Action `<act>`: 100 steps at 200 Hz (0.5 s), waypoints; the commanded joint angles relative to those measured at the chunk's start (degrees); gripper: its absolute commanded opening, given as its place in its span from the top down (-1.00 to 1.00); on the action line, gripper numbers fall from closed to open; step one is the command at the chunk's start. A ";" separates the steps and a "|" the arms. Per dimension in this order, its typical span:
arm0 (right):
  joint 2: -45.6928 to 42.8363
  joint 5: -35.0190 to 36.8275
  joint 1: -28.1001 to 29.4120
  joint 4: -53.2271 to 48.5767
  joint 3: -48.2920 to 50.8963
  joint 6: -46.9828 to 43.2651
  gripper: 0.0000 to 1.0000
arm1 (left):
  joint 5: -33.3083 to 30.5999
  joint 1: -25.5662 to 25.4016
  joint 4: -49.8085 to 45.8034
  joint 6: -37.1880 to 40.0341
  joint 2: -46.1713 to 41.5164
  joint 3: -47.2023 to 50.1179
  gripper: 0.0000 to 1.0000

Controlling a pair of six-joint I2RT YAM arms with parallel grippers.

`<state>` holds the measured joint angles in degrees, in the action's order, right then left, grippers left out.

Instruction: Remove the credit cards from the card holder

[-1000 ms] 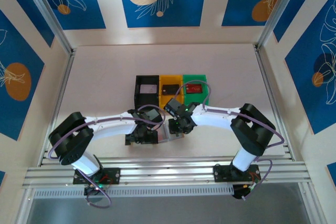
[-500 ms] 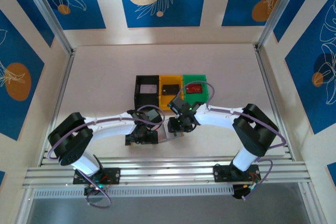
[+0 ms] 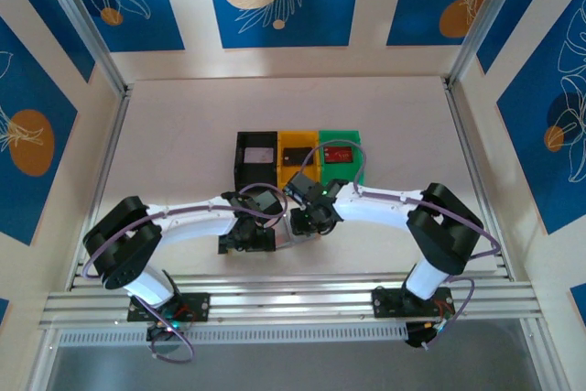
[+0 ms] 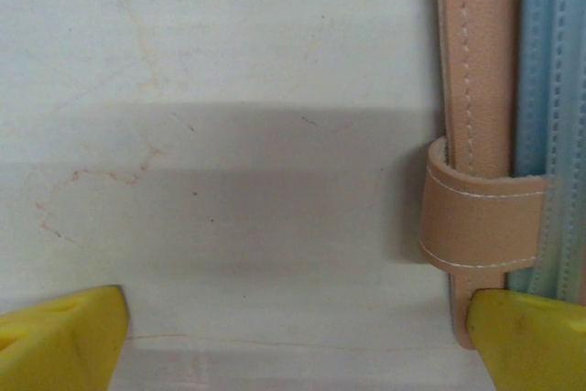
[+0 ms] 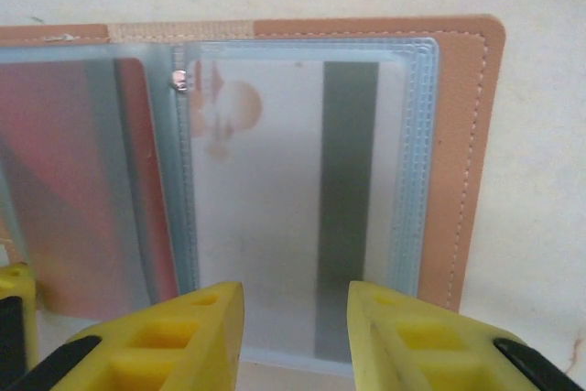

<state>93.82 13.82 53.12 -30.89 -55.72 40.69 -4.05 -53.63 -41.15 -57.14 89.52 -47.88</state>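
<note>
Clearly open, tan card holder shows red card inside.

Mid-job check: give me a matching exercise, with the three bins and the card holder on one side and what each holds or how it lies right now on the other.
Column one
1. black bin
2. yellow bin
3. green bin
4. card holder

Column two
A. holds a red card
B. lies open, pocket panels facing up
C. holds a pale card
D. holds a dark card

Pairs: 1-C, 2-D, 3-A, 4-B
</note>
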 commanded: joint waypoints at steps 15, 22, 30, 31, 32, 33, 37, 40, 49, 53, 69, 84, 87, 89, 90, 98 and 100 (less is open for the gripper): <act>1.58 3.14 0.72 -3.23 -1.62 -0.42 0.28 | 0.71 0.21 -0.46 -0.59 1.49 2.08 -0.95; 1.49 3.22 0.75 -3.21 -1.58 -0.43 0.28 | 0.71 0.25 -0.50 -0.54 1.44 2.17 -0.95; 1.40 3.33 0.69 -3.25 -1.50 -0.43 0.28 | 0.63 0.27 -0.51 -0.55 1.30 2.26 -0.95; 1.38 3.32 0.72 -3.27 -1.50 -0.43 0.28 | 0.63 0.27 -0.51 -0.57 1.29 2.30 -0.95; 1.42 3.32 0.69 -3.28 -1.49 -0.48 0.28 | 0.63 0.23 -0.51 -0.54 1.24 2.33 -0.95; 1.39 3.32 0.72 -3.29 -1.49 -0.50 0.28 | 0.63 0.25 -0.47 -0.57 1.26 2.34 -0.95; 1.37 3.45 0.66 -3.30 -1.49 -0.59 0.29 | 0.54 0.23 -0.47 -0.60 1.27 2.35 -0.95; 1.34 3.56 0.60 -3.37 -1.56 -0.61 0.28 | 0.54 0.26 -0.46 -0.56 1.26 2.35 -0.95; 1.44 4.16 0.46 -3.60 -1.65 -0.70 0.28 | 0.54 0.21 -0.51 -0.56 1.25 2.35 -0.95; 1.47 4.34 0.40 -3.69 -1.67 -0.82 0.28 | 0.58 0.20 -0.51 -0.53 1.26 2.35 -0.95; 1.77 4.17 -0.06 -3.73 -1.76 -1.05 0.28 | 0.71 0.23 -0.42 -0.52 1.36 2.35 -0.95; 1.95 4.11 -0.35 -3.48 -1.69 -1.14 0.28 | 0.71 0.21 -0.43 -0.59 1.20 2.35 -0.95; 1.98 4.13 -0.33 -3.53 -1.63 -1.14 0.28 | 0.67 0.26 -0.48 -0.54 1.24 2.35 -0.95; 1.98 4.18 -0.33 -3.42 -1.59 -1.14 0.28 | 0.64 0.25 -0.46 -0.54 1.20 2.35 -0.95; 1.98 4.14 -0.36 -3.40 -1.59 -1.14 0.28 | 0.63 0.26 -0.49 -0.53 1.20 2.35 -0.95; 2.11 4.12 -0.31 -3.23 -1.50 -1.14 0.28 | 0.63 0.25 -0.54 -0.55 1.19 2.35 -0.95; 2.12 4.09 -0.30 -3.21 -1.49 -1.14 0.28 | 0.63 0.23 -0.56 -0.57 1.14 2.35 -0.95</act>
<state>94.96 16.75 53.15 -32.91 -56.21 40.36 -4.05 -53.63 -41.10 -57.14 89.32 -47.72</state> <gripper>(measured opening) 0.360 0.973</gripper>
